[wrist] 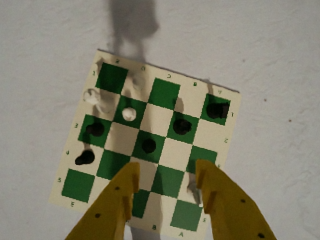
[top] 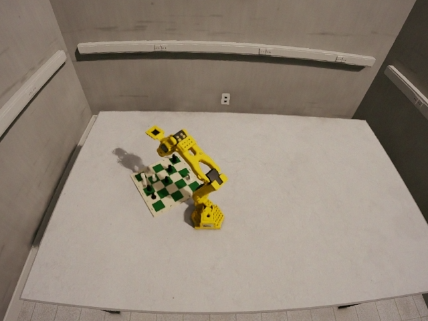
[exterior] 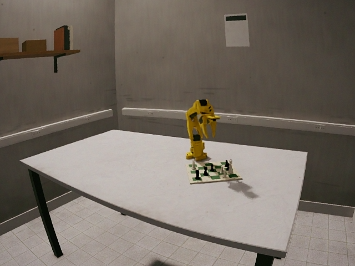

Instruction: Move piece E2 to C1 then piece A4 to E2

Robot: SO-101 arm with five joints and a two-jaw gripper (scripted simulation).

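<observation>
The green and white board lies on the table in front of the arm's base. A white piece stands upright on E2. Square C1 is bare. Another white piece stands on A4; in the wrist view it is partly hidden by the right finger. My gripper hangs high above the board's near edge, its fingers a little apart with nothing between them.
Other pieces stand on the board: black ones on A1, B2, C3, E3 and E4, a white one on D2. The arm's base stands beside the board.
</observation>
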